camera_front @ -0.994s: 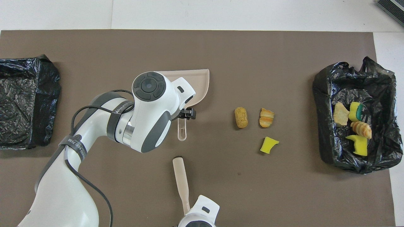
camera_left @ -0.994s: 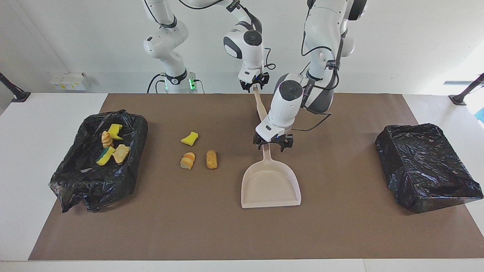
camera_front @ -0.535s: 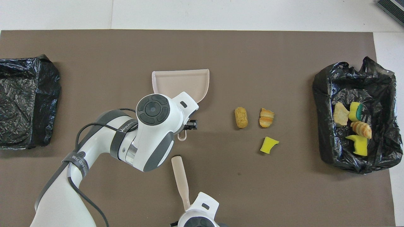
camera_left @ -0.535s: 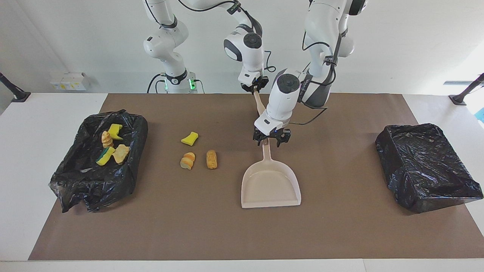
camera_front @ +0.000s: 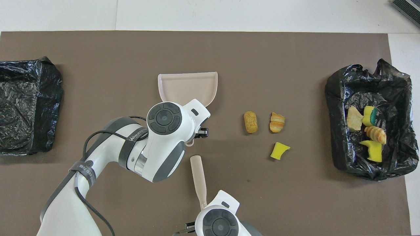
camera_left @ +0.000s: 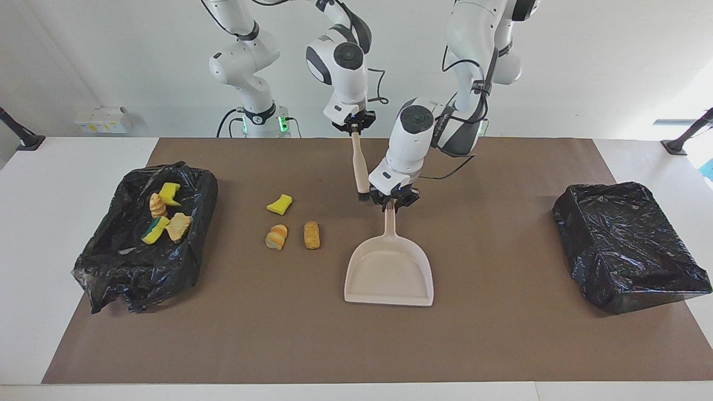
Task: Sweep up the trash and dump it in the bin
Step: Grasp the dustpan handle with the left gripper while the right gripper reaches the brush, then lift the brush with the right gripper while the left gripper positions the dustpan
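Observation:
Three pieces of trash lie on the brown mat: a yellow sponge chunk (camera_left: 279, 204) (camera_front: 280, 150), a striped croissant (camera_left: 276, 236) (camera_front: 277, 122) and a tan bread roll (camera_left: 312, 234) (camera_front: 251, 122). Beside them, toward the left arm's end, the beige dustpan (camera_left: 389, 273) (camera_front: 187, 87) rests on the mat. My left gripper (camera_left: 394, 203) is shut on its handle. My right gripper (camera_left: 352, 127) is shut on the top of the beige brush (camera_left: 360, 167) (camera_front: 199, 178), which is held at a low slant just beside the left gripper. The bin (camera_left: 128, 278) (camera_front: 338, 98), lined with a black bag, holds several more pieces.
A second black-bagged bin (camera_left: 629, 245) (camera_front: 26, 105) stands at the left arm's end of the table. The brown mat (camera_left: 501, 345) covers most of the table, with white table edge around it.
The left gripper slid up the dustpan handle and closed on it; the dustpan shifted slightly toward the trash. The right gripper carried the brush toward the right arm's end, turning it slightly.

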Controlling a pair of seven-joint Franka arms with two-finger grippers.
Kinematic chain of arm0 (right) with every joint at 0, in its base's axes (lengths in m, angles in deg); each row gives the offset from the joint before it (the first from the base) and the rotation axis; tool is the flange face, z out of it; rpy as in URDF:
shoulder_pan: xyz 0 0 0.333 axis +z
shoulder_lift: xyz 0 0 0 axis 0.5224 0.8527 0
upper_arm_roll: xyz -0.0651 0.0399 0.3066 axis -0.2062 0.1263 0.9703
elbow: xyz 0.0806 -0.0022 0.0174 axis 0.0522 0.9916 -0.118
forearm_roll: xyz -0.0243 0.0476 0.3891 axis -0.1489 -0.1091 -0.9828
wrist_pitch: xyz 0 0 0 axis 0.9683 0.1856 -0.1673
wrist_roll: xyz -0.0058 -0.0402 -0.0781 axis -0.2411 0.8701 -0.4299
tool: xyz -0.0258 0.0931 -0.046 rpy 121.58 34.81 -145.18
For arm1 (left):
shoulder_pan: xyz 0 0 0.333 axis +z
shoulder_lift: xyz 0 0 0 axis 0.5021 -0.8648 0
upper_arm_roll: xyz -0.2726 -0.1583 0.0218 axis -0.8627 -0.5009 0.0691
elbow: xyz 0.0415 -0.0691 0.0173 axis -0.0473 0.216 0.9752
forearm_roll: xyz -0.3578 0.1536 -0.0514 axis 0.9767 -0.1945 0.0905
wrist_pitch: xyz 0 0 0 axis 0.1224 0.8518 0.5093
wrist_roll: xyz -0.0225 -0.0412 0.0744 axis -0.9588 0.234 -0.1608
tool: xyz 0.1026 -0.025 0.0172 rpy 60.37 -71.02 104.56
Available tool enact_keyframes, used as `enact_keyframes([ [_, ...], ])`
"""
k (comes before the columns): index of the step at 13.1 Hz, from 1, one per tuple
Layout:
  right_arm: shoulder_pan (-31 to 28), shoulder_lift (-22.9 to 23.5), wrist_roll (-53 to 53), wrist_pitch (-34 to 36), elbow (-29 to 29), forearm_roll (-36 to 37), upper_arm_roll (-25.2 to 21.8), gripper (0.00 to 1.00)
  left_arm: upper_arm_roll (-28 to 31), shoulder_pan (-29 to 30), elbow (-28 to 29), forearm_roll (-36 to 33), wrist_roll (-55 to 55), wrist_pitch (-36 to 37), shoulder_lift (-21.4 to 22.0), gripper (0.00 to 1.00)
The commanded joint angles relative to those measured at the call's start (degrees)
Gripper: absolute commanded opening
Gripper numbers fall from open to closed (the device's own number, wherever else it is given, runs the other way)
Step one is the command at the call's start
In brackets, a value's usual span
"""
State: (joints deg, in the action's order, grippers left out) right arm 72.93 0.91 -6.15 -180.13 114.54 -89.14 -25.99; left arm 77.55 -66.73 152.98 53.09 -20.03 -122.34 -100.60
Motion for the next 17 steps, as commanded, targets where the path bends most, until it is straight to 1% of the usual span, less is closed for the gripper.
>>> enact_keyframes([
  [1, -6.0, -4.93, -1.69, 4.29, 1.11, 3.49, 0.39, 0.0, 1.08, -0.16, 1.61, 0.26, -2.7, 1.13, 1.82, 0.0],
  [3, -10.57, -5.2, -5.63, 5.79, 1.11, 7.0, 0.39, 0.0, 1.43, 2.64, 1.0, -0.52, -12.68, 1.74, 2.17, 0.0],
  [4, -13.46, -5.2, -7.92, 6.06, 1.11, 9.28, 0.39, 0.0, 1.44, 5.18, 0.65, -0.53, -22.66, 1.83, 2.17, 0.0],
  [5, -16.8, -4.68, -10.46, 5.97, 1.11, 12.17, 0.47, 0.0, 1.44, 6.34, 0.04, -0.01, -28.85, 3.05, 2.17, 0.0],
  [7, -24.35, -3.63, -19.84, 5.54, 1.2, 18.59, 0.56, 0.0, 1.7, 7.31, -1.19, -0.18, -31.45, 7.53, 2.17, 0.0],
  [9, -30.08, -1.79, -25.24, 3.52, 1.2, 21.68, 0.56, 0.0, 1.7, 10.3, -2.34, -0.53, -43.26, 9.55, 2.52, 0.0],
  [11, -33.07, 1.02, -26.31, 1.06, 1.2, 23.88, 0.65, 0.0, 1.7, 13.98, -2.96, -0.53, -57.41, 11.22, 3.66, 0.0],
  [12, -33.44, 2.78, -26.22, 0.44, 1.2, 24.67, 0.65, 0.0, 1.79, 14.69, -3.13, -0.53, -63.04, 12.28, 4.01, 0.0],
  [14, -34.05, 4.89, -25.0, -0.71, 1.46, 23.9, 0.74, 0.0, 1.7, 15.76, -2.96, -0.62, -71.15, 14.48, 4.36, 0.0],
  [16, -34.14, 5.78, -24.38, -0.71, 1.55, 23.46, 0.83, 0.0, 1.7, 15.23, -2.61, -1.05, -78.1, 15.79, 4.8, 0.0],
  [17, -33.53, 5.7, -24.46, -0.45, 1.55, 20.49, 0.91, 0.0, 1.44, 14.45, -2.61, -5.06, -79.0, 16.41, 4.98, 0.0],
])
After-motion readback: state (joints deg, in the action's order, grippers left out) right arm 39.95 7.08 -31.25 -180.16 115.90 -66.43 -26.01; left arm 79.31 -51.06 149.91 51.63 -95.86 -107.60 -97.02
